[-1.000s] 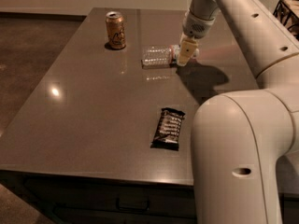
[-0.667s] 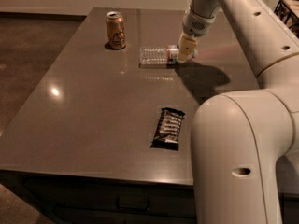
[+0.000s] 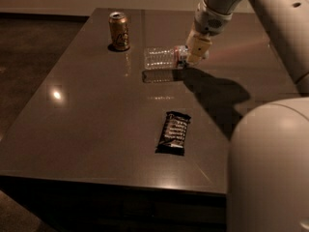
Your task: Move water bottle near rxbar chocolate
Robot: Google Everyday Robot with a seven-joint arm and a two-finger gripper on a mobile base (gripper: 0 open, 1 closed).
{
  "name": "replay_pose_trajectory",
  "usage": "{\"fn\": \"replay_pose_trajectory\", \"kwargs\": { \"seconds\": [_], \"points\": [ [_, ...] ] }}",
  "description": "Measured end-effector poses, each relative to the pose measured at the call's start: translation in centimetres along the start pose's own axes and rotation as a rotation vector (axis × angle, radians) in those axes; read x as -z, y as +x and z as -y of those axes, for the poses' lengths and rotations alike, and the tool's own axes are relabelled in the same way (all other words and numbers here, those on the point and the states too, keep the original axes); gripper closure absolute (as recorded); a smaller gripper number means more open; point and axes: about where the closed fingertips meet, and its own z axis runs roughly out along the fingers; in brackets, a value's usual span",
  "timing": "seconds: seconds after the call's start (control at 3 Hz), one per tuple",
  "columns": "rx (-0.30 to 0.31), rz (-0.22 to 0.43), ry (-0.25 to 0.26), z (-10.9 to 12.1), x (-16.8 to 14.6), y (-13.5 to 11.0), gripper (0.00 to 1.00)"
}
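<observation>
The water bottle [image 3: 163, 57] is clear and ribbed, and hangs on its side a little above the dark table [image 3: 87, 115]; its reflection shows just below it. My gripper [image 3: 195, 53] comes down from the upper right and is shut on the bottle's label and cap end. The rxbar chocolate [image 3: 174, 132], a flat black bar with white lettering, lies on the table toward the front, well below the bottle in the camera view and apart from it.
A gold drink can [image 3: 119, 31] stands upright at the back left, to the left of the bottle. My arm's large white body [image 3: 270, 168] fills the lower right. The table's front edge [image 3: 111, 181] runs along the bottom.
The gripper has closed on the bottle's cap end and raised it slightly off the table; the bottle has hardly shifted sideways. The bar and the can have not moved.
</observation>
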Motion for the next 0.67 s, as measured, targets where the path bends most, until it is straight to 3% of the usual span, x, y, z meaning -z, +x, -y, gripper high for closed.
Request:
{"fn": "replay_pose_trajectory", "kwargs": {
  "seconds": [0.33,0.67],
  "points": [
    [0.061,0.003,-0.028,-4.5,1.9,0.2,1.00],
    [0.085,-0.012,-0.071,-9.3,2.5,1.2,1.00]
  ]
}}
